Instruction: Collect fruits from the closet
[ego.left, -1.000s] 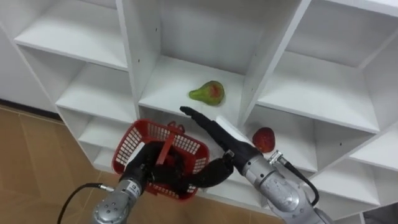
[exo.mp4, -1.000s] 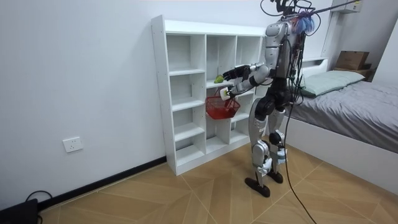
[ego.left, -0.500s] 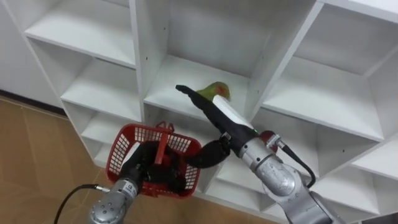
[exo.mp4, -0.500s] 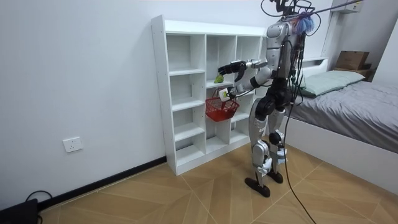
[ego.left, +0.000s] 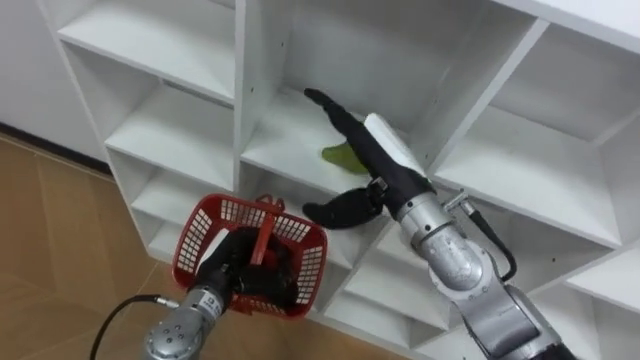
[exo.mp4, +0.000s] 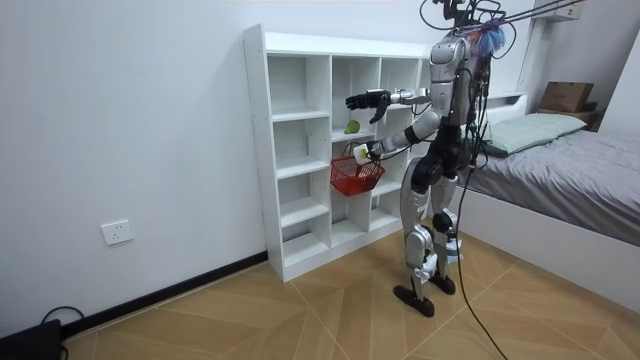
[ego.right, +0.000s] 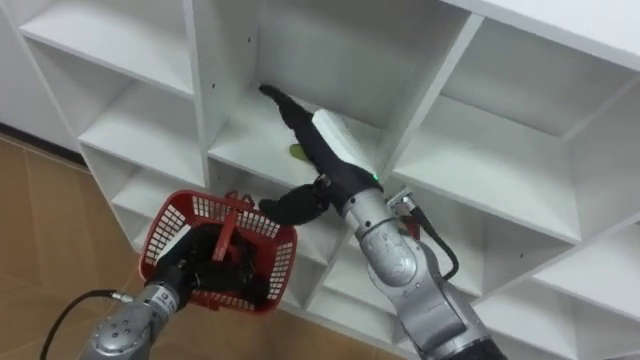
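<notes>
A green pear (ego.left: 338, 157) lies in the middle compartment of the white shelf unit (ego.left: 170, 135), partly hidden behind my right hand (ego.left: 386, 160). That hand reaches into the compartment with straight fingers and spread thumb, just above and in front of the pear, open and holding nothing. Lower left, my left hand (ego.left: 248, 276) is shut on the handle of a red wire basket (ego.left: 205, 240), hanging in front of the lower shelves. In the room view I stand facing the shelf unit (exo.mp4: 290, 150), right hand (exo.mp4: 364, 100) raised over the pear (exo.mp4: 352, 127) and the basket (exo.mp4: 357, 176) below.
White dividers wall the pear's compartment on both sides. Neighbouring compartments (ego.left: 520, 150) are bare, except the one holding the red fruit behind my right arm. Wooden floor (ego.left: 60, 250) lies at lower left. A bed (exo.mp4: 560, 150) stands at the room view's right, behind me.
My right hand has risen and pushed forward into the middle compartment, now covering part of the pear. The basket stays in my left hand. The red fruit seen earlier is hidden behind my arm.
</notes>
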